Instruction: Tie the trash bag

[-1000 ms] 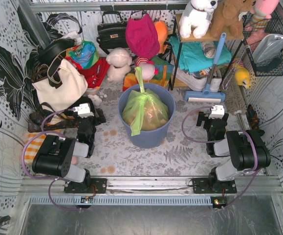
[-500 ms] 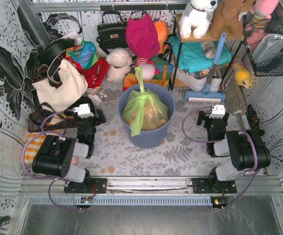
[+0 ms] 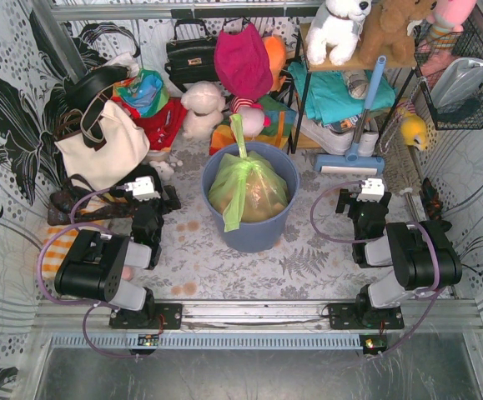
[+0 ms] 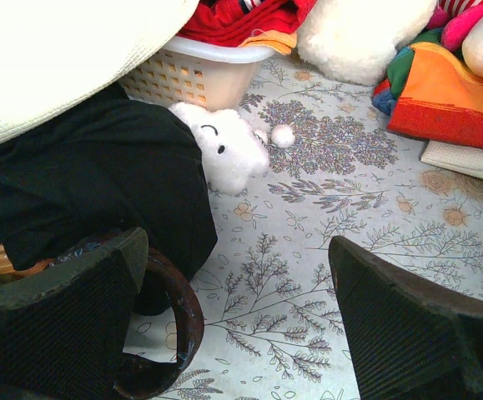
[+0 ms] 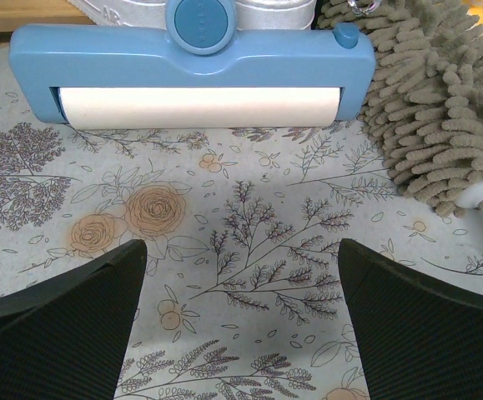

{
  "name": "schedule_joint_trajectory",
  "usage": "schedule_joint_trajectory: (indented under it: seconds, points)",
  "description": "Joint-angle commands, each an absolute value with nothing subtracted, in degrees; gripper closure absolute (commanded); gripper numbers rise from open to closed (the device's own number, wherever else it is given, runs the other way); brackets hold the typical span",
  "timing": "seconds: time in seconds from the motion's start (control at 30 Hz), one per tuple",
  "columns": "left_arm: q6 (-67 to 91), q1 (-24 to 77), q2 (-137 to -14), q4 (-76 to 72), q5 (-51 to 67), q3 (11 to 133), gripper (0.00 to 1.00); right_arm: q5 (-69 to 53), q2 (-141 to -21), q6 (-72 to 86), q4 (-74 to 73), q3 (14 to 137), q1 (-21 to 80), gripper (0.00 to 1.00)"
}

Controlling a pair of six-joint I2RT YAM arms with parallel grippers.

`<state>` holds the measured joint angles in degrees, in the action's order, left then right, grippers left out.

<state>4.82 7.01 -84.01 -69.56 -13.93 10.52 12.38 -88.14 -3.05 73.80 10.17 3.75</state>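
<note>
The light-green trash bag (image 3: 248, 185) sits in the round blue-grey bin (image 3: 252, 234) at the middle of the floor, tan paper showing through it. Its top is gathered into a knot, with one tail standing up toward the back and another hanging over the bin's front. My left gripper (image 3: 147, 190) rests low to the bin's left, folded back near its base; in the left wrist view the left gripper (image 4: 237, 321) is open over patterned floor. My right gripper (image 3: 369, 190) rests to the bin's right, and in its wrist view the right gripper (image 5: 241, 321) is open with nothing between the fingers.
A cream tote bag (image 3: 99, 143) and a dark handbag (image 4: 74, 200) crowd the left arm; a brown ring strap (image 4: 170, 329) lies by its left finger. A small white plush (image 4: 224, 150) and laundry basket (image 4: 191, 79) lie ahead. A blue floor sweeper (image 5: 191, 75) and grey mop head (image 5: 429, 117) face the right gripper.
</note>
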Motion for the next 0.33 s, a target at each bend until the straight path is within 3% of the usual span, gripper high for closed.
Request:
schedule_joint_trajectory:
  seconds: [0.0, 0.3]
  points:
    - [3.8, 6.6, -84.2, -72.7, -13.8, 10.5, 0.02, 12.5, -88.4, -3.4, 76.7, 10.4, 3.3, 0.03]
    - [4.4, 5.9, -84.2, -70.9, -12.9, 11.4, 0.02, 12.6, -88.4, -3.3, 76.7, 10.4, 3.3, 0.03]
